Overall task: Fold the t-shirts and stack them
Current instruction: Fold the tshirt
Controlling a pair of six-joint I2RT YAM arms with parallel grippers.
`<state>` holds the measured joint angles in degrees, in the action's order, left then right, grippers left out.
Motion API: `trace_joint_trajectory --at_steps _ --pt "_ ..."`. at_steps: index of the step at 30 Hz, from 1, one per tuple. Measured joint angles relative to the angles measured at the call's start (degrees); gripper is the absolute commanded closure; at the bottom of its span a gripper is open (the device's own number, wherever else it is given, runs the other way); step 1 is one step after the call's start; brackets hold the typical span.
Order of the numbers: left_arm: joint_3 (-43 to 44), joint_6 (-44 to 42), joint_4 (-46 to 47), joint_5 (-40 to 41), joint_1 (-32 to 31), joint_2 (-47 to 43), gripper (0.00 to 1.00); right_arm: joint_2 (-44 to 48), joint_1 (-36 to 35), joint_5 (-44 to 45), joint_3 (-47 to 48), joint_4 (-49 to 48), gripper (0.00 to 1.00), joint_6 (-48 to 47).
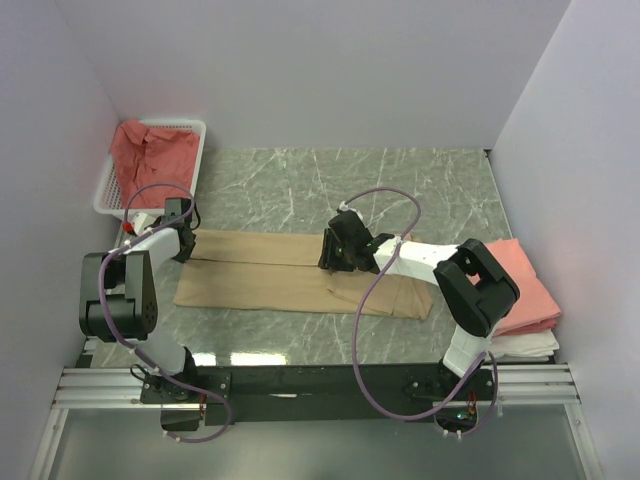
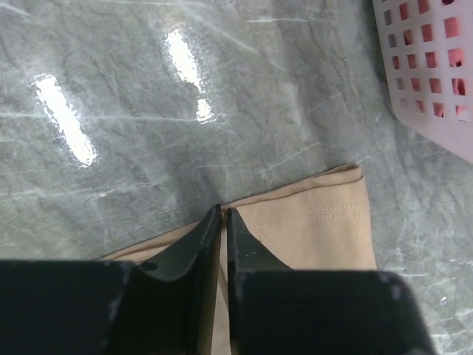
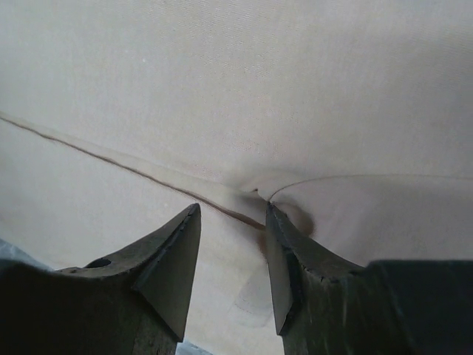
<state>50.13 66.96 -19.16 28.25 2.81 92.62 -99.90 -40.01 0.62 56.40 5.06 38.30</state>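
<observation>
**Q:** Where is the tan shirt [image 1: 290,275]?

**A:** It lies flat across the table [image 1: 400,180] in a long band, its edges folded in.

**Q:** And the grippers?

**A:** The left gripper [image 2: 223,211] sits at the shirt's left end, fingers nearly together, seemingly pinching the hem. The right gripper [image 3: 233,211] hovers mid-shirt, narrowly parted over a puckered seam.

**Q:** How should I handle the fold?

**A:** Close the right fingers on the top layer only, then lift both ends level so the cloth stays taut. Bring the fold toward the pink and white stack [image 1: 520,290] at the right, away from the basket [image 1: 105,190].
</observation>
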Motion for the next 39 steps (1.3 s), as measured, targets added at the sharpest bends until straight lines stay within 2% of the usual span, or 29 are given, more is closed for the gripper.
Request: trace_joint_trajectory --at_steps 5,15,27,39 --pt "0.00 -0.48 1.01 -0.48 0.13 0.02 0.99 0.00 -0.04 0.48 0.07 0.76 0.52 0.87" --pt "0.02 -1.38 1.36 -1.46 0.13 -0.46 0.99 0.39 -1.29 3.78 0.07 2.19 0.53 2.10" --pt "0.02 -1.62 1.31 -1.95 0.17 -2.03 0.99 2.93 -1.68 13.51 0.07 6.19 0.63 -3.04" --pt "0.59 -1.79 1.33 -3.17 0.20 -2.03 0.99 -0.83 -3.61 15.47 3.87 7.91 0.62 -7.56"
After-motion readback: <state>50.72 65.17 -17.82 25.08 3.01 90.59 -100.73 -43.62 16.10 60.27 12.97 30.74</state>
